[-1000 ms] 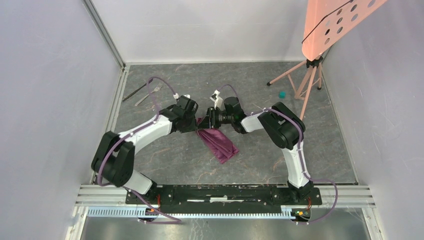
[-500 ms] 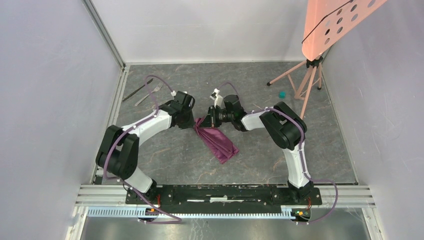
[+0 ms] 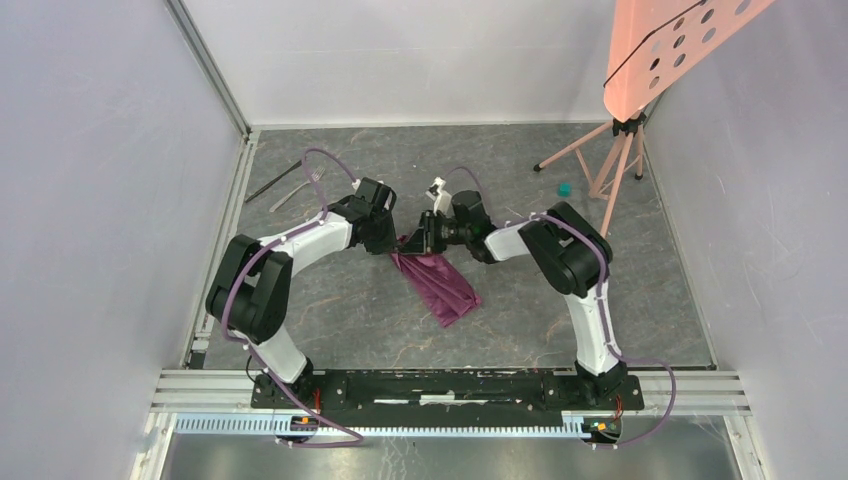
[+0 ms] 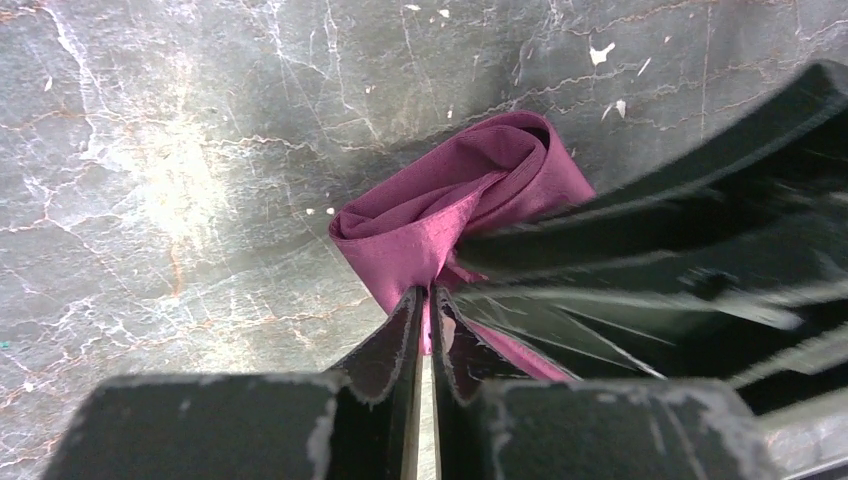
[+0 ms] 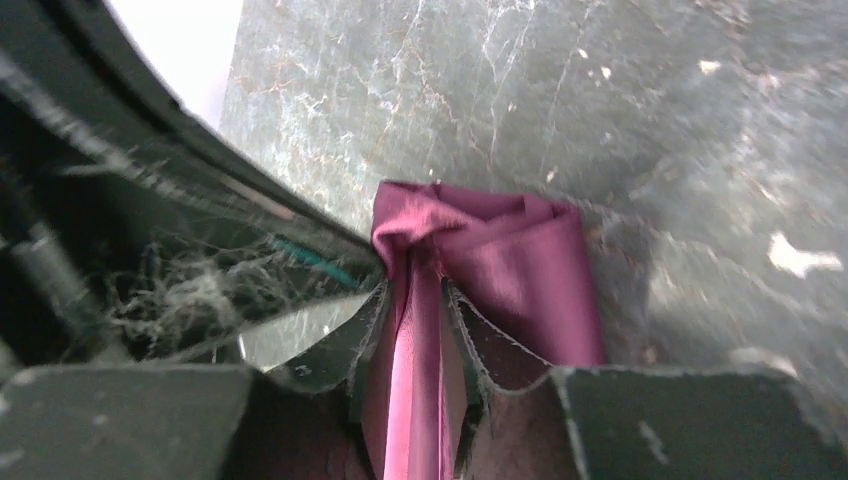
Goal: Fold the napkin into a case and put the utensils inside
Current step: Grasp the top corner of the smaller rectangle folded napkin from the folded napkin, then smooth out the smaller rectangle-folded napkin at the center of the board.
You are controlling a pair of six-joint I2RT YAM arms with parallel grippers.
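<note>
The plum-purple napkin [image 3: 440, 288] lies bunched in a narrow diagonal strip in the middle of the table. Its far end is lifted and twisted between my two grippers. My left gripper [image 3: 392, 243] is shut on a pinch of that end; in the left wrist view the cloth [image 4: 455, 195] bulges just past the closed fingertips [image 4: 405, 325]. My right gripper [image 3: 417, 240] faces it from the right, shut on a fold of the napkin [image 5: 520, 260] that runs between its fingers [image 5: 470, 335]. The silver fork [image 3: 304, 186] and dark knife [image 3: 271, 184] lie side by side at the far left, apart from both grippers.
A pink tripod [image 3: 612, 165] carrying a perforated pink board [image 3: 670, 45] stands at the back right. A small teal cube [image 3: 565, 188] sits beside its legs. Grey walls close in on the left, back and right of the marbled table [image 3: 520, 320].
Both grippers have closed on the napkin's far end. The left arm's elbow has swung right and farther from me, and both grippers have shifted slightly right.
</note>
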